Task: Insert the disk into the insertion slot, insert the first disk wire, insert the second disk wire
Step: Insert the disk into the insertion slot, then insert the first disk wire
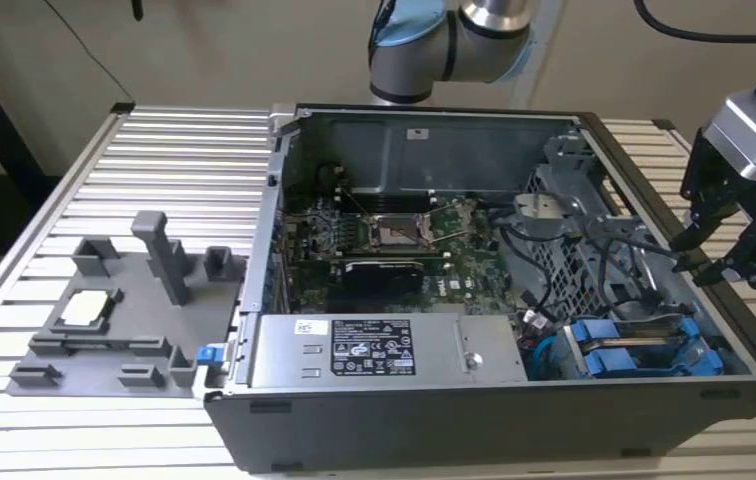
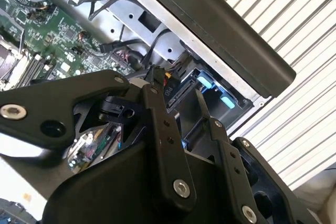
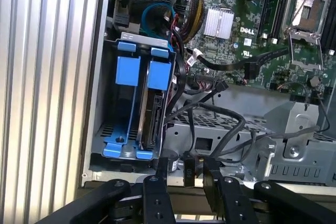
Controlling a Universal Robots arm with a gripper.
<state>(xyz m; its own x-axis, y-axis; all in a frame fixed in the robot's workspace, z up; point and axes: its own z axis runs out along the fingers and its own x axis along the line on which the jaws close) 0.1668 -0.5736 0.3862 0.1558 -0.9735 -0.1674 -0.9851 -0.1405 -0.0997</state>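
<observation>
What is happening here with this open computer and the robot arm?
A robot arm is working inside an open computer case on a slatted table. The disk, in its blue frame, already sits in the slot of the grey drive cage. The pincer hangs at the case's edge beside that cage, with a black wire plug right at its tip. Whether it grips the plug, I cannot tell.

Black cables crowd the room just beside the insertion slot; on the exterior view's right the case wall closes it in. Overhead seems open.
</observation>
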